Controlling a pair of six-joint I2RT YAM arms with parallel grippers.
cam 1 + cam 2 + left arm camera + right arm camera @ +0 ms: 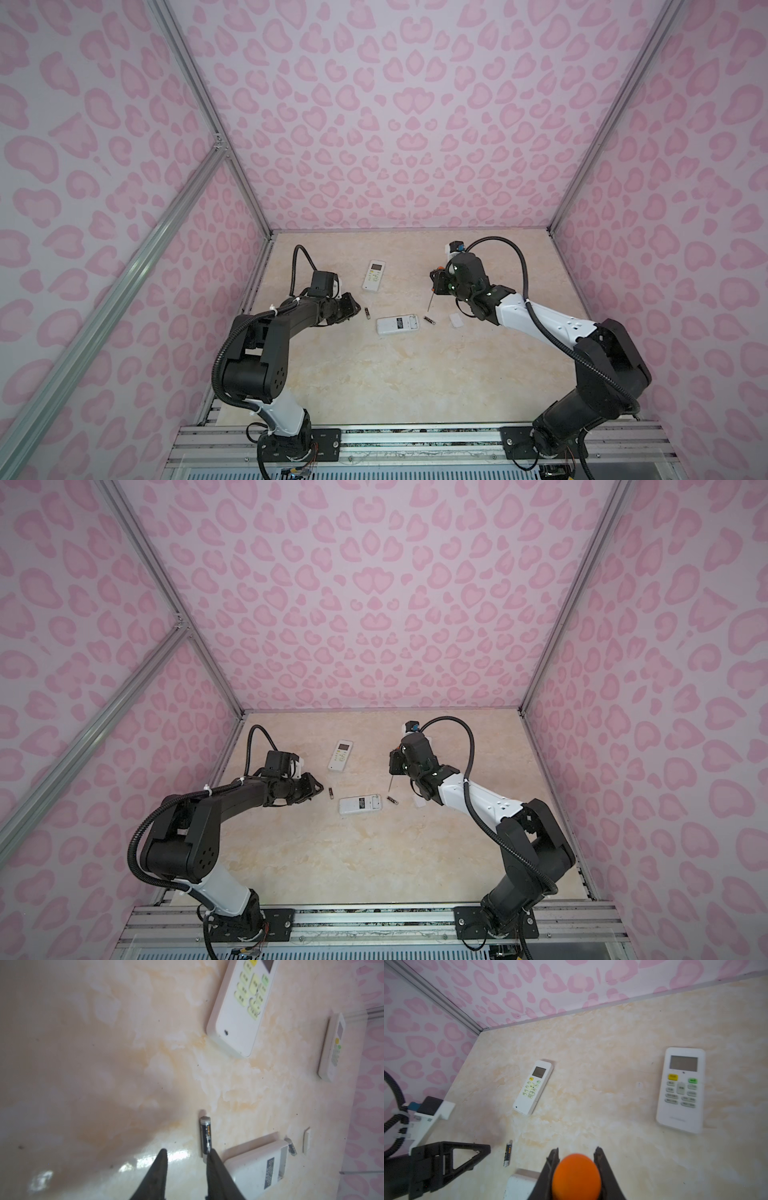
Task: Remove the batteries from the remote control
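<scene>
1. Centre of a top view: the face-down remote (397,325) lies on the counter (374,382), battery bay open.
2. The left battery (367,313) lies just left of it, the right battery (429,320) just right.
3. The left end effector (187,1151), spread and empty, sits beside the left battery.
4. The right end effector (576,1149) pinches the orange-handled screwdriver (576,1176).
5. Farther up lies a face-up remote (375,275).

My right gripper (576,1149) clamps the orange screwdriver handle (576,1176), its round end toward the camera. A black battery (508,1153) lies on the marble tabletop (602,1053) between my gripper and the left gripper (452,1159); beyond, a slim white remote (532,1087) and a wider white remote (680,1089) lie face up, well apart.
</scene>
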